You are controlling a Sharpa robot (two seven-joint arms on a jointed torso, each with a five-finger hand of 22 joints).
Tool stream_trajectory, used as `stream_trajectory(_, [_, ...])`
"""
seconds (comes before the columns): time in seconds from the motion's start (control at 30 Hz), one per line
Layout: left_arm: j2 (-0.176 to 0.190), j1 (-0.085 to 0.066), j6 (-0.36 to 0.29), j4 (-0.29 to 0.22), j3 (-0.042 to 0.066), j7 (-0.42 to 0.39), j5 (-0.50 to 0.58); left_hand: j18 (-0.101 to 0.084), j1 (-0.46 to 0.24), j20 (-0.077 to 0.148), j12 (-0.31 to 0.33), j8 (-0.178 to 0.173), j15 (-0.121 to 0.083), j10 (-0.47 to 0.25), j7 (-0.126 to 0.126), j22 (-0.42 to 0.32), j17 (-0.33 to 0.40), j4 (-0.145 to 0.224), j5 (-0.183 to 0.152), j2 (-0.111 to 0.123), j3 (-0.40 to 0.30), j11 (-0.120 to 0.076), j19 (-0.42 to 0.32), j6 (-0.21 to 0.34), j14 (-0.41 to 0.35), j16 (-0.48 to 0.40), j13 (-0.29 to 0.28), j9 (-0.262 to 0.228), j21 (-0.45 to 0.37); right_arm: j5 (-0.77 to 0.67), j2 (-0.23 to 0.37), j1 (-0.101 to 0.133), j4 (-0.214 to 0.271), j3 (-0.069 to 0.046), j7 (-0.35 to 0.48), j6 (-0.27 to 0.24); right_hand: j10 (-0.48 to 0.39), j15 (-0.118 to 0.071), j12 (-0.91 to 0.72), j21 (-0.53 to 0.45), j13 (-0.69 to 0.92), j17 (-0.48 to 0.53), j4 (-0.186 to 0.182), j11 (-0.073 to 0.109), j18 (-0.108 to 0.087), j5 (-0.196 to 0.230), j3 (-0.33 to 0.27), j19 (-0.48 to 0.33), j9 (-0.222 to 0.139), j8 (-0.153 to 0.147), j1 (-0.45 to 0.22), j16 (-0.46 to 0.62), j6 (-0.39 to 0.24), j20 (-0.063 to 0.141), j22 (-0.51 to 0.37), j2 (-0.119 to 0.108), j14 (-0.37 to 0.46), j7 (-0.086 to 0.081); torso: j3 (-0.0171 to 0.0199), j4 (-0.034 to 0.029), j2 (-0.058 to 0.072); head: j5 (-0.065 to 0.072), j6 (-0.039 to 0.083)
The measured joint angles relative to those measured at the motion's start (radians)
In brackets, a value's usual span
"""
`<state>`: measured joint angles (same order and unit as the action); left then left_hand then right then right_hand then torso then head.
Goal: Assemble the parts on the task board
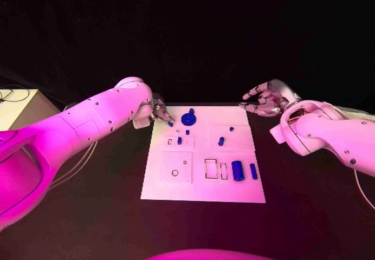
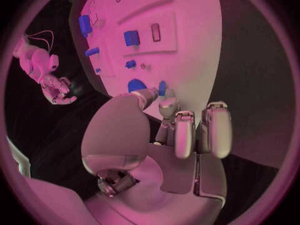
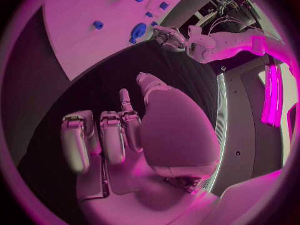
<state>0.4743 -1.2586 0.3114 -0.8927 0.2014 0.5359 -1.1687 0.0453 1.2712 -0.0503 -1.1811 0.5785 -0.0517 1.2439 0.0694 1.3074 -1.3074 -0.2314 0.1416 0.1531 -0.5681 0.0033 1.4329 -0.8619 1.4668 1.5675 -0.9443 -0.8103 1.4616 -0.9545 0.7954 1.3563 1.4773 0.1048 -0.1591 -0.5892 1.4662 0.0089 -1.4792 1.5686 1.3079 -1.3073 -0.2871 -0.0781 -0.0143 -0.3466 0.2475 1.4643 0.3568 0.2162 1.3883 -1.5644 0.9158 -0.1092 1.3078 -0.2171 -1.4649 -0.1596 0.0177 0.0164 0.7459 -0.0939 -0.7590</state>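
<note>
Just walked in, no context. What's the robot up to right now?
It's assembling small blue parts on the white task board. The left hand is at the board's far left corner, fingertips at a small blue piece beside the large round blue part; whether it grips it is unclear. The right hand hovers off the far right corner, fingers curled, holding nothing. Other blue parts sit on the board.

You are not looking at any readable text here: the task board is carrying only outlined shapes, with no letters, numbers, labels or brands legible.
</note>
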Motion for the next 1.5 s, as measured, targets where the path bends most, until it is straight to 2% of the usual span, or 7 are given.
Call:
stream_trajectory(0.33, [0.007, 0.0, 0.004, -0.01, -0.001, 0.0, 0.012, 0.0, -0.015, 0.0, 0.0, 0.051, -0.004, 0.011, 0.002, 0.0, 0.0, -0.017, 0.013, 0.019, -0.082, -0.011, 0.0, 0.009, -0.004, 0.0, 0.005, 0.0, 0.0, 0.0, -0.001, 0.0, -0.003, 0.0, 0.0, 0.0, 0.0, 0.0, 0.0, 0.0, 0.0, 0.0, 0.0, 0.0, 0.0, 0.0, 0.0, 0.0, 0.0, 0.0, 0.0, 0.0, 0.0, 0.0, 0.0, 0.0, 0.0, 0.0, -0.0001, 0.0002, 0.0, -0.001, 0.0])
stream_trajectory(0.4, [0.01, 0.0, 0.004, -0.016, -0.002, 0.0, 0.016, 0.0, -0.029, 0.0, 0.0, 0.052, -0.004, 0.015, 0.004, 0.0, 0.0, 0.029, 0.014, 0.021, -0.131, -0.007, 0.0, 0.011, -0.004, 0.0, 0.005, 0.0, 0.001, 0.0, -0.001, 0.0, -0.004, 0.0, 0.0, 0.0, 0.0, 0.0, 0.0, 0.0, 0.0, 0.0, 0.0, 0.0, 0.0, 0.0, 0.0, 0.0, 0.0, 0.0, 0.0, 0.0, 0.0, 0.0, 0.0, 0.0, 0.0, 0.0, 0.0004, 0.0002, 0.0, -0.001, 0.001])
stream_trajectory(0.63, [0.033, 0.0, -0.002, -0.06, -0.002, 0.0, 0.035, 0.0, -0.056, 0.002, -0.007, 0.068, -0.004, 0.025, 0.004, 0.0, 0.0, 0.02, 0.049, 0.027, -0.139, -0.01, 0.009, 0.011, -0.004, 0.0, -0.001, 0.0, 0.008, 0.0, -0.001, 0.0, -0.006, 0.0, 0.0, -0.001, 0.0, 0.0, 0.0, 0.0, 0.0, -0.001, 0.0, 0.0, 0.0, 0.0, 0.0, 0.0, 0.0, 0.0, 0.0, 0.0, 0.0, 0.0, 0.0, 0.0, 0.0, 0.0, 0.0003, -0.0008, -0.001, -0.002, 0.002])
stream_trajectory(0.77, [0.061, 0.0, -0.012, -0.109, -0.002, 0.0, 0.049, 0.0, -0.064, 0.004, -0.007, 0.07, -0.007, 0.032, 0.002, 0.0, 0.0, 0.019, 0.068, 0.031, -0.14, -0.01, 0.011, 0.009, 0.0, 0.0, -0.005, -0.001, 0.012, 0.0, 0.001, 0.0, -0.008, 0.0, 0.0, -0.002, 0.0, 0.0, 0.0, 0.0, 0.0, -0.001, 0.0, 0.0, 0.0, 0.0, 0.0, 0.0, 0.0, 0.0, 0.0, 0.0, 0.0, 0.0, 0.0, 0.0, 0.0, 0.0, 0.0, -0.0022, -0.002, -0.004, 0.003])
stream_trajectory(0.83, [0.078, 0.0, -0.017, -0.136, -0.002, 0.0, 0.055, 0.0, -0.076, 0.004, -0.007, 0.07, -0.007, 0.032, 0.002, 0.0, 0.0, 0.047, 0.074, 0.033, -0.168, -0.01, 0.011, 0.009, 0.0, 0.0, -0.006, -0.05, 0.012, 0.0, 0.002, 0.0, -0.01, 0.0, 0.0, -0.002, 0.0, 0.0, 0.0, 0.0, 0.0, -0.001, 0.0, 0.0, 0.0, 0.0, 0.0, 0.0, 0.0, 0.0, 0.0, 0.0, 0.0, 0.0, 0.0, 0.0, 0.0, 0.0, -0.0002, -0.0035, -0.003, -0.004, 0.003])
stream_trajectory(1.2, [0.161, 0.003, -0.056, -0.291, -0.006, 0.0, 0.074, 0.0, -0.084, 0.005, -0.011, 0.074, -0.007, 0.039, 0.005, 0.0, 0.0, 0.048, 0.088, 0.041, -0.169, -0.01, 0.017, 0.005, 0.0, 0.0, -0.01, -0.05, 0.012, 0.001, 0.004, -0.001, -0.014, 0.0, 0.0, -0.004, 0.0, 0.0, 0.0, 0.0, 0.0, -0.001, 0.0, 0.0, 0.0, 0.0, 0.0, 0.0, 0.0, 0.0, 0.0, 0.0, 0.0, 0.0, 0.0, 0.0, 0.0, 0.0, -0.0021, -0.0131, -0.012, -0.001, -0.004])
stream_trajectory(1.5, [0.214, 0.031, -0.124, -0.394, -0.026, -0.002, 0.068, 0.0, -0.088, 0.004, -0.011, 0.074, -0.007, 0.043, 0.004, 0.0, 0.0, 0.048, 0.093, 0.045, -0.169, -0.014, 0.018, 0.004, 0.0, 0.0, -0.012, -0.05, 0.016, 0.005, 0.007, -0.001, -0.021, 0.0, 0.004, -0.013, -0.053, 0.0, 0.059, -0.048, -0.001, -0.001, 0.001, 0.003, 0.0, -0.004, 0.013, 0.0, 0.004, 0.005, -0.008, 0.015, -0.01, 0.0, 0.0, 0.0, 0.0, 0.003, -0.0049, -0.0204, -0.019, 0.001, -0.009])
